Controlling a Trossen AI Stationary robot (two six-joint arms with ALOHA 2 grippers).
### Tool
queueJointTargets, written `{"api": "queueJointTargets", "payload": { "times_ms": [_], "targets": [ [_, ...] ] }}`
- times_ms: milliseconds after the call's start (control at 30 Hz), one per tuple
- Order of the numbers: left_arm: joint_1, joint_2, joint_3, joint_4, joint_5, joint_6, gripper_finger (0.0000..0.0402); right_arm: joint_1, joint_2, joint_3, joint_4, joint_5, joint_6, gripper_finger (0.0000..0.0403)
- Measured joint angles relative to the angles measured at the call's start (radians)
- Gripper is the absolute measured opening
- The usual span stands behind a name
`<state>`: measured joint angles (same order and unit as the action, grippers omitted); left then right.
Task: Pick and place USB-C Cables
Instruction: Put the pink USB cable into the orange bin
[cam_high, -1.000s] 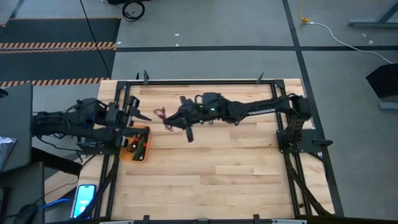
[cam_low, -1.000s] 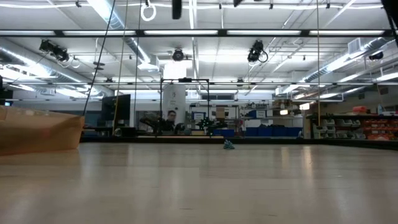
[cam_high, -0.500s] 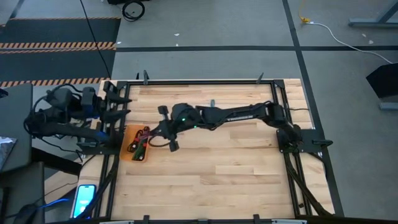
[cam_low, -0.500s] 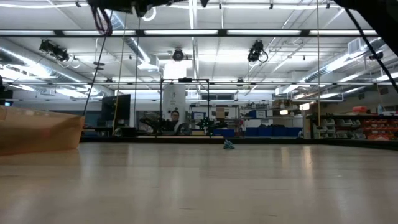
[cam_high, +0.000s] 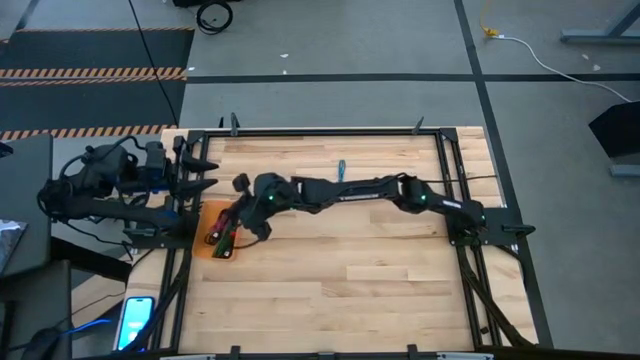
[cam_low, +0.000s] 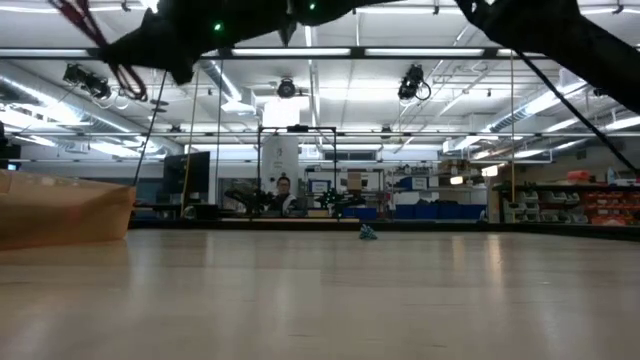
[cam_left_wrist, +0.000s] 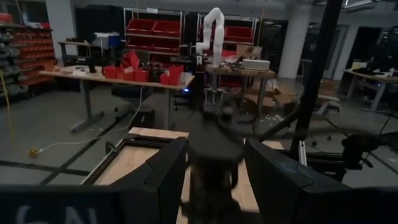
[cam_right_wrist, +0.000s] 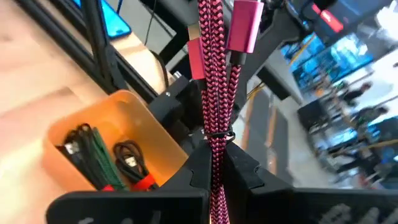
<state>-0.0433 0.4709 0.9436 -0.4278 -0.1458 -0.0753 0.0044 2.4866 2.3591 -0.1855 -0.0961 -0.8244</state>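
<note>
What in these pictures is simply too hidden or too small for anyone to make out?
- Orange bin, high view: the right gripper covers part of it, so its contents cannot be counted.
- Teal-blue cable, high view: too small to show its plugs.
- Maroon cable, right wrist view: its lower end is cut off by the picture's edge.
- Left gripper, left wrist view: its finger bases are cut off by the picture's edge.

Wooden table (cam_high: 350, 270), smartphone (cam_high: 137, 318) on its left edge, white cable with yellow end (cam_high: 520, 45) on floor
</note>
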Motion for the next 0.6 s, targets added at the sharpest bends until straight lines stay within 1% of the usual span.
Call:
{"api": "queueJointTargets", "payload": {
  "times_ms": [167, 233, 300, 333, 400, 600],
  "targets": [
    [0.0, 0.0, 0.0, -0.02, 0.0, -0.001, 0.0172, 0.008, 0.051, -0.022, 0.092, 0.014, -0.169, 0.002],
    [0.0, 0.0, 0.0, -0.021, 0.0, 0.0, 0.0172, 0.012, 0.066, -0.023, 0.088, 0.027, -0.212, 0.002],
    [0.0, 0.0, 0.0, -0.02, 0.0, -0.006, 0.0172, 0.015, 0.085, -0.022, 0.131, 0.024, -0.257, 0.002],
    [0.0, 0.0, 0.0, -0.022, 0.0, -0.01, 0.0172, 0.018, 0.089, -0.024, 0.126, 0.024, -0.273, 0.002],
    [0.0, 0.0, 0.0, -0.024, 0.0, -0.017, 0.0172, 0.023, 0.109, -0.023, 0.195, 0.023, -0.296, 0.002],
    [0.0, 0.0, 0.0, -0.042, 0.0, -0.025, 0.0172, 0.034, 0.126, -0.022, 0.223, 0.016, -0.332, 0.002]
  ]
}}
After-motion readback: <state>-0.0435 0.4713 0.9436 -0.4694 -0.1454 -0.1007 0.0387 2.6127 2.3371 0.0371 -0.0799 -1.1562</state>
